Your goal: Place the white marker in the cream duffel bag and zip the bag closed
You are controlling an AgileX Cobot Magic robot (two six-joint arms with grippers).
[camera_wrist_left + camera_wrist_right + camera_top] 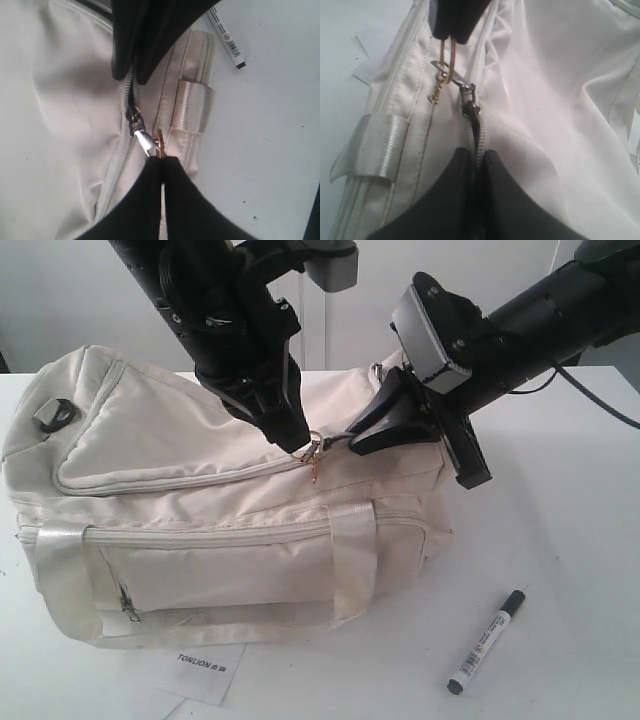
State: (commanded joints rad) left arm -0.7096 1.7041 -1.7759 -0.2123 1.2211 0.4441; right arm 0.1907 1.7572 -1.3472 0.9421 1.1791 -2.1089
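The cream duffel bag (190,430) lies on the white table. Its curved top zipper is closed left of the slider (133,117). My left gripper (303,447) (162,159) is shut on the gold ring pull (159,142) hanging from that slider. My right gripper (352,442) (478,150) faces it just to the right, shut on the zipper seam (475,127) of the bag. The white marker (487,640) (226,36) lies on the table to the front right of the bag, outside it, with its black cap pointing away from the bag.
A white paper tag (205,668) printed "TONLION" lies by the table's front edge, under the bag's front. The bag's webbing handle (352,555) and zipped front pocket (230,575) face the front. A black buckle (55,415) sits at the bag's left end.
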